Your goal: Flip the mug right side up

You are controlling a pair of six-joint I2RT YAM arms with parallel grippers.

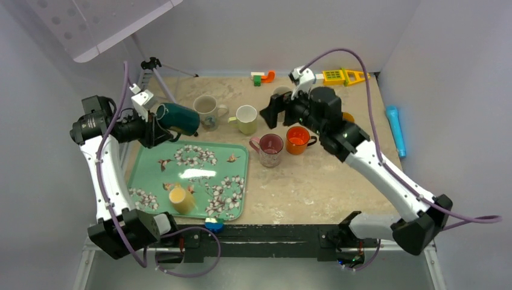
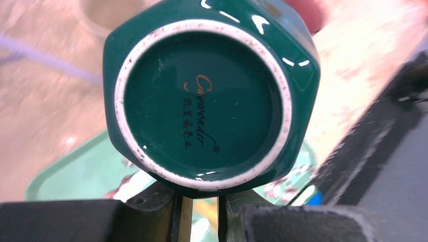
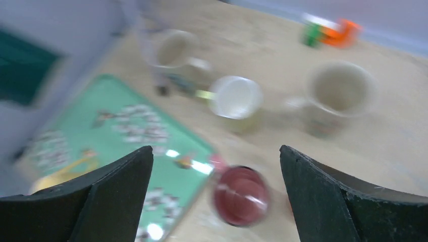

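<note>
The left gripper (image 2: 199, 217) has its jaws drawn almost together at the lower edge of the green mug (image 2: 202, 101). The part being pinched is hidden from the wrist view; it is probably the handle or a bit of the wall. The narrow grip carries the mug clear of the table, lying on its side with its unglazed foot ring facing the wrist. That reads as the mid-point of a flip, with the mouth turned away and the base not yet pointing down. From above, the left gripper (image 1: 152, 124) holds the green mug (image 1: 179, 118) in the air over the far left corner of the floral tray (image 1: 136, 172), presumably so it can be rotated without striking anything. Printed on the base is a looping script that starts with a large orange C, possibly "Carvonder", though the letters are uncertain. A line of small Chinese characters runs beside it, with a ® mark at the end. The right gripper (image 1: 278, 112) moves with its jaws spread wide and empty above the upright mugs mid-table. No other writing is legible.
</note>
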